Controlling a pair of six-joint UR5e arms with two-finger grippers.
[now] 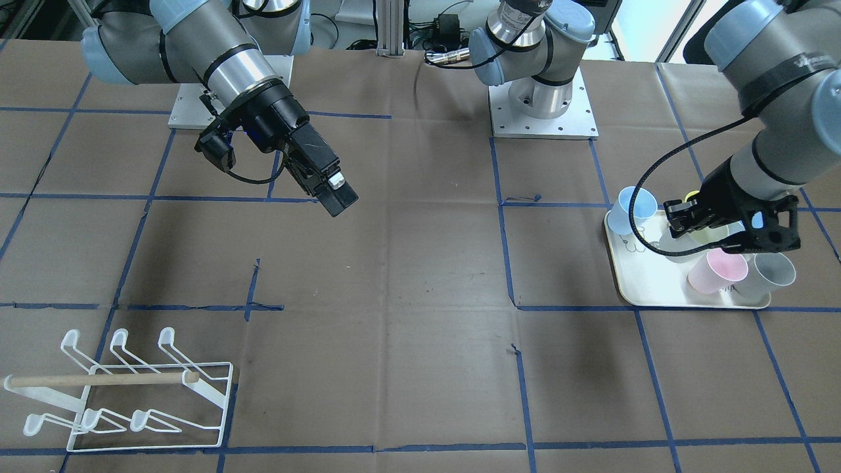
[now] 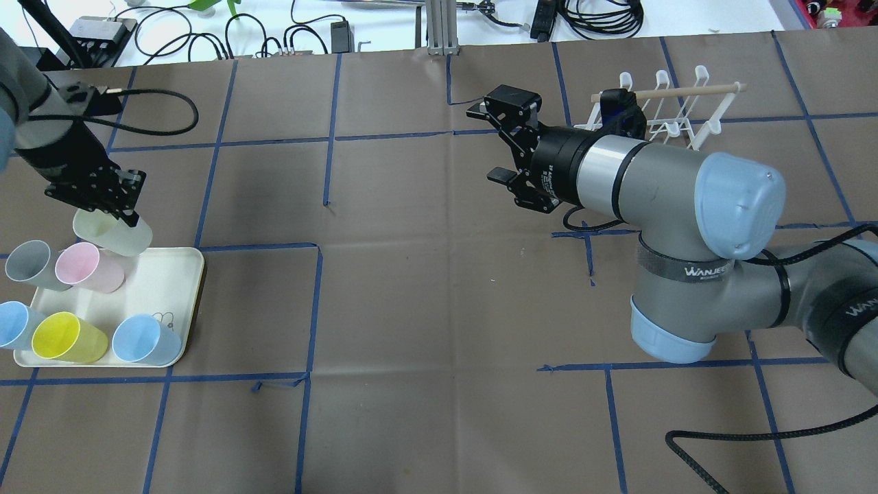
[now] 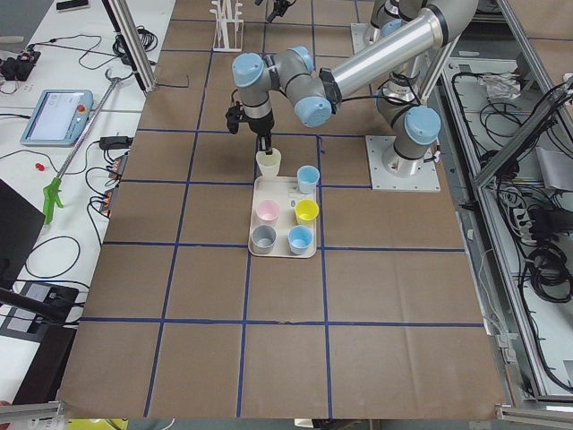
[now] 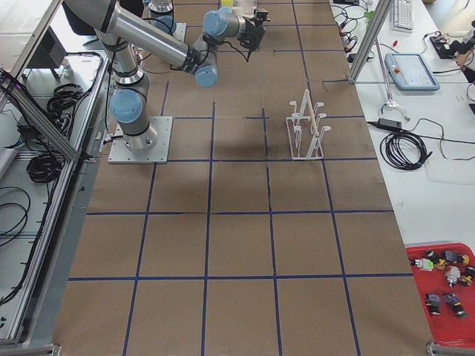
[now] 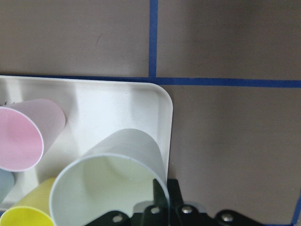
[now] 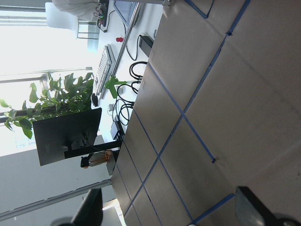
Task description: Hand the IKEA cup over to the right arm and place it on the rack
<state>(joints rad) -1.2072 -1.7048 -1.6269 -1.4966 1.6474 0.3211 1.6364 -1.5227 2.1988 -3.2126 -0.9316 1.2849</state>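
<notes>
A pale cream IKEA cup (image 2: pixel 115 235) hangs tilted over the far corner of the white tray (image 2: pixel 180 274). My left gripper (image 2: pixel 118 214) is shut on its rim. The left wrist view shows that cup (image 5: pixel 113 183) from above, its rim pinched between the fingers (image 5: pixel 168 197). My right arm's gripper (image 2: pixel 506 140) hovers open and holds nothing, above the table's middle right. It also shows in the front view, as the right gripper (image 1: pixel 336 196). The white wire rack (image 2: pixel 675 110) with its wooden bar stands beyond the right arm, far from both grippers; the front view has the rack (image 1: pixel 131 394) at lower left.
On the tray lie a grey cup (image 2: pixel 29 264), a pink cup (image 2: pixel 86 267), a yellow cup (image 2: pixel 65 337) and two blue cups (image 2: pixel 140 339). Brown paper with blue tape lines covers the table. A black cable (image 2: pixel 693 453) trails near the right arm's base.
</notes>
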